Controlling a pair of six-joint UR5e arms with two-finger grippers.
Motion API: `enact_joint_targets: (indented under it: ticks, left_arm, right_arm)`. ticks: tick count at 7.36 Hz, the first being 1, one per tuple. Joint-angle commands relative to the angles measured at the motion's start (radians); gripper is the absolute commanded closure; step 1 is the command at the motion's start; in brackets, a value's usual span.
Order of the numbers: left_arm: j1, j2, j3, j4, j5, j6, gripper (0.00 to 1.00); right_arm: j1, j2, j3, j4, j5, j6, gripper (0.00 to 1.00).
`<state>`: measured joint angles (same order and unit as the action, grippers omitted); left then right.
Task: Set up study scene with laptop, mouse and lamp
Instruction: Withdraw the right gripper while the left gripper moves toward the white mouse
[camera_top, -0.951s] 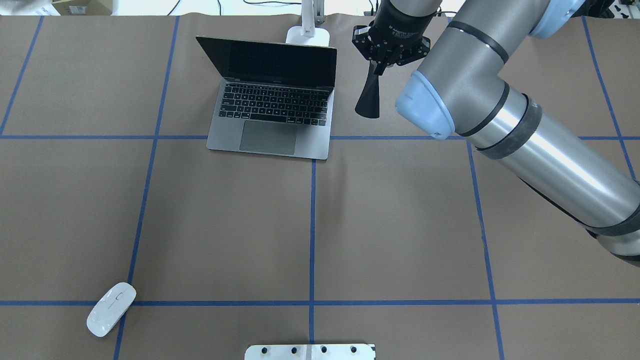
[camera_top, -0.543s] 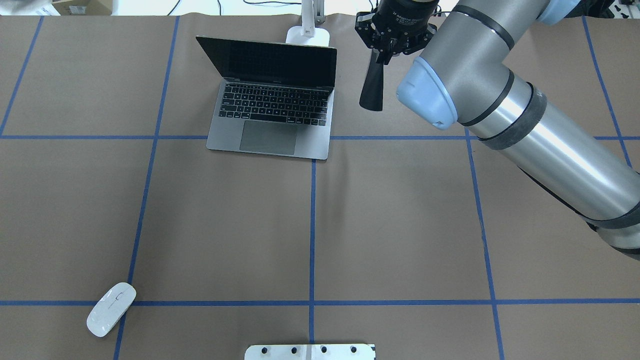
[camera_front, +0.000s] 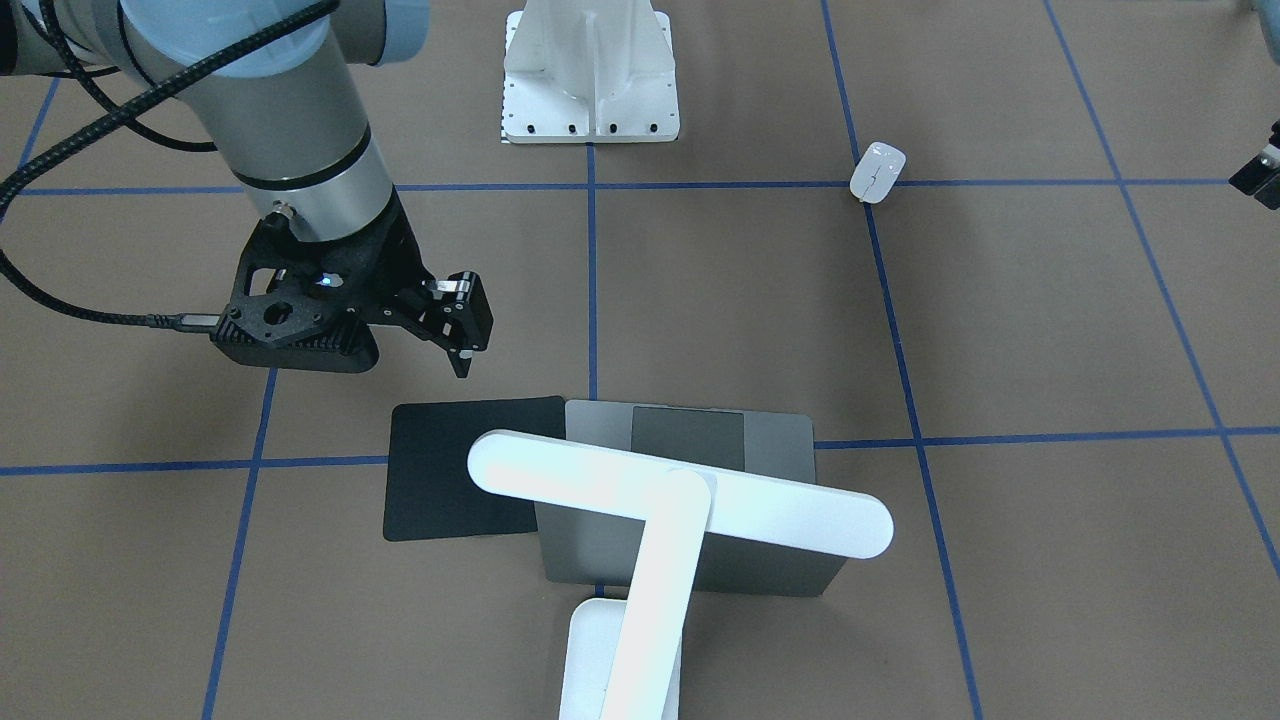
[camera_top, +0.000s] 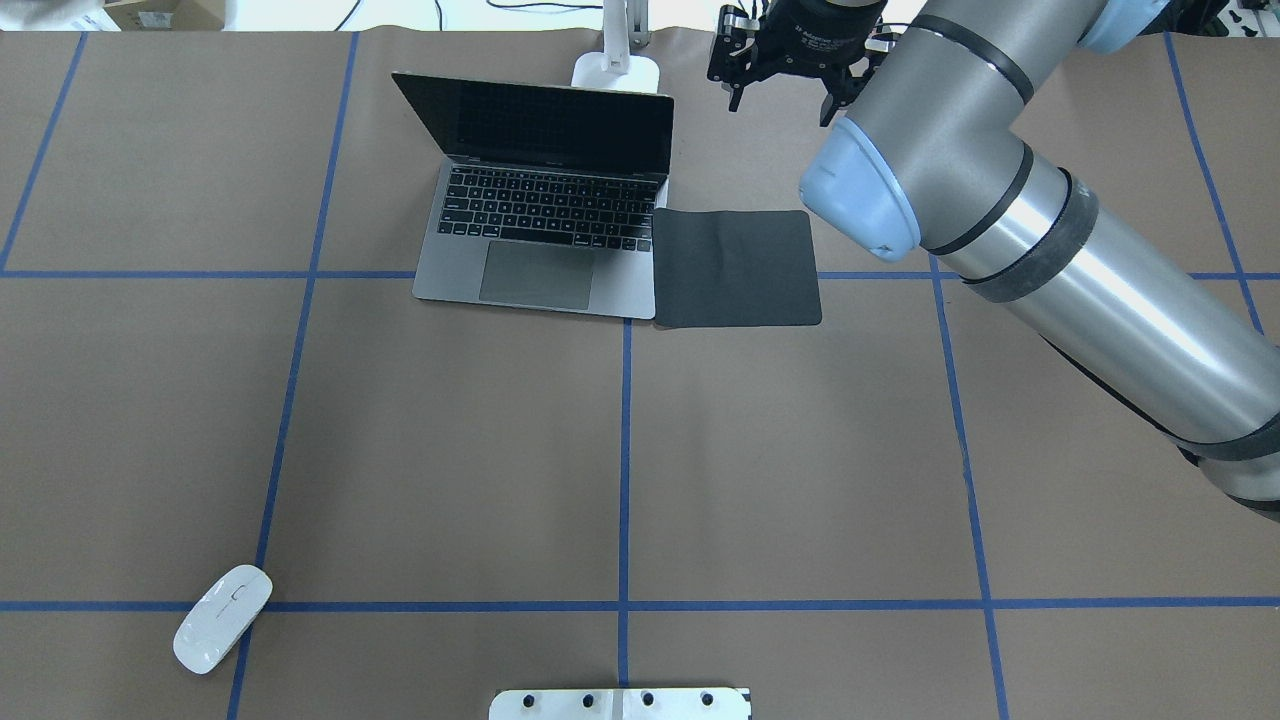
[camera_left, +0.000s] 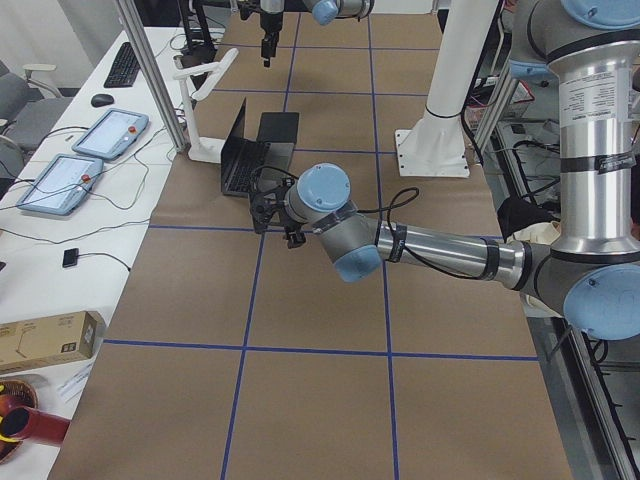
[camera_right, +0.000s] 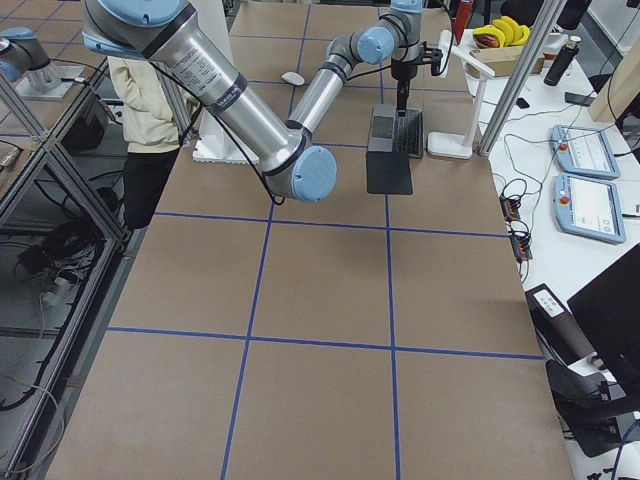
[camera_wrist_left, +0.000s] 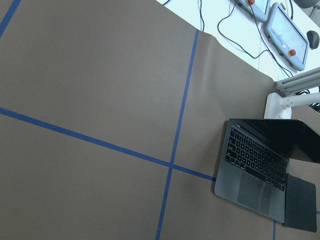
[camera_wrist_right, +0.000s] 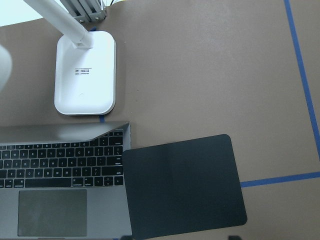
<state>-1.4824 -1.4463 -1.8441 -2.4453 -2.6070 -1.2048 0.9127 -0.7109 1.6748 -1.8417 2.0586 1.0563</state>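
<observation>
The grey laptop (camera_top: 540, 230) stands open at the table's far middle, its trackpad (camera_front: 688, 436) facing the robot. The white lamp (camera_front: 680, 495) stands behind it, its base (camera_wrist_right: 85, 72) at the far edge. The white mouse (camera_top: 222, 618) lies near the front left, far from both. My right gripper (camera_top: 780, 98) is open and empty, raised above the black mat (camera_top: 735, 268). One of its fingers (camera_front: 463, 318) shows in the front view. My left gripper (camera_left: 274, 212) hovers over the table; it is open.
The black mat (camera_wrist_right: 182, 185) lies flat against the laptop's right side. A white bolted pedestal (camera_front: 590, 80) stands at the robot's edge. The right arm (camera_top: 1050, 250) stretches over the right half of the table. Blue tape lines (camera_top: 624, 450) cross the brown cover.
The right gripper, shut on the hanging black mat before, has opened and moved toward the far edge. The mat now lies flat beside the laptop.
</observation>
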Motion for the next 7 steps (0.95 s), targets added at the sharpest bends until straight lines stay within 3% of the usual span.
enact_joint_targets:
  ticks: [1, 3, 7]
  left_arm:
    - [0.016, -0.002, 0.003, 0.034, 0.021, -0.008, 0.02]
    - [0.139, -0.013, 0.002, 0.098, 0.109, -0.009, 0.01]
    - [0.437, -0.014, -0.015, 0.098, 0.238, 0.059, 0.00]
  right_arm:
    - [0.005, -0.117, 0.055, 0.004, -0.002, -0.036, 0.00]
    - [0.012, -0.226, 0.094, 0.005, 0.000, -0.094, 0.00]
    - [0.006, -0.459, 0.195, -0.001, -0.002, -0.215, 0.00]
